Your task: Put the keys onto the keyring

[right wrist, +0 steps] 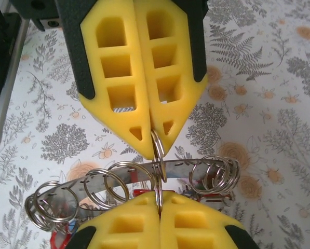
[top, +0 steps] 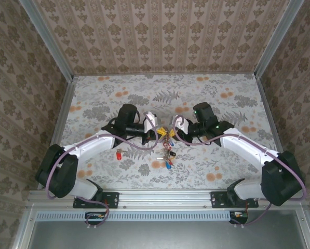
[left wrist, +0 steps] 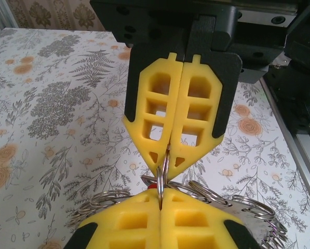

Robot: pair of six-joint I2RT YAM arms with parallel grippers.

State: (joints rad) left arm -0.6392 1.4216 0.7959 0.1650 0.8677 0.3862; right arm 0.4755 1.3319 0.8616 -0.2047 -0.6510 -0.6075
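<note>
The left end effector (left wrist: 160, 194) and the right end effector (right wrist: 159, 197) meet tip to tip above the middle of the table (top: 222, 98). Each has its yellow pads pressed fully together, and each pinches its own small split ring (right wrist: 158, 155), the two rings overlapping between the tips. Those rings cross the flat metal band of the keyring (right wrist: 118, 174), which hangs between the two tips.

The step in hand looks like working these rings along or open. To do it well, one end effector should hold firm while the other makes small, slow twists. Pulling apart would likely slip the thin wire out of the soft pads.

The keyring is the only holder here. Its band carries a row of further split rings, and coloured keys (top: 168, 155) dangle below it. One red key (top: 117, 154) lies loose on the table, well apart to the left.
</note>
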